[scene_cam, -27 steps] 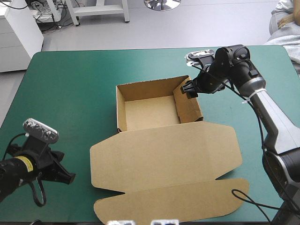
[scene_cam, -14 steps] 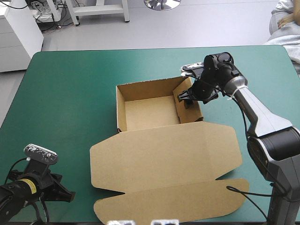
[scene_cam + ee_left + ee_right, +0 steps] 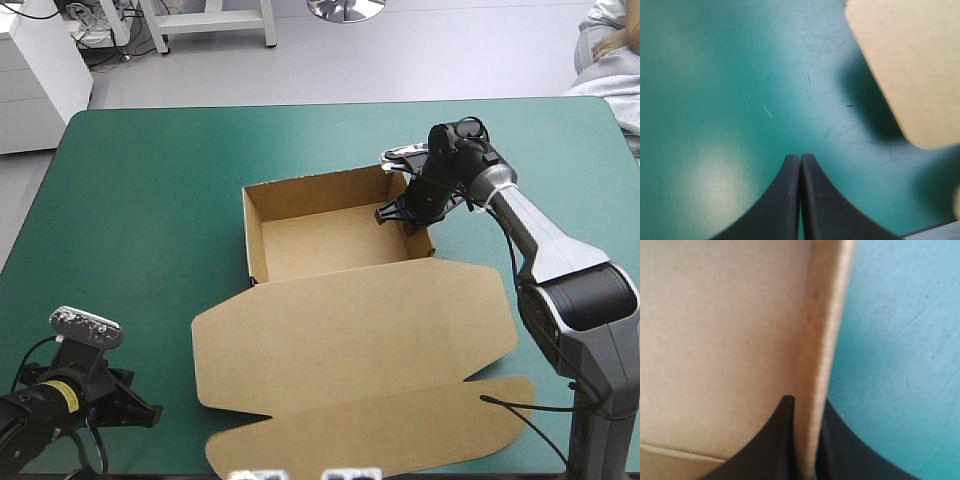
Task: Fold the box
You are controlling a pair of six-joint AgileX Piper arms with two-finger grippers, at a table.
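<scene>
— Right arm, finish?
— The right arm [image 3: 545, 240] has rounded black joint housings at the wrist, a tapered silver-grey forearm shell and dark grey casing at the elbow. A thin white tie [image 3: 480, 205] circles it where black meets silver.
— Left arm?
— The left arm [image 3: 25, 425] is black, with one yellow band [image 3: 60, 397] near the wrist.
— Fingers?
— On the left gripper [image 3: 800, 157] and the right gripper [image 3: 806, 401] alike: matt black, broad curved fins narrowing to a point.

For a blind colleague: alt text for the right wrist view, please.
The right gripper is shut on a wall of the box, one finger on each side. Brown board fills one side, teal-green table cover the other.
</scene>
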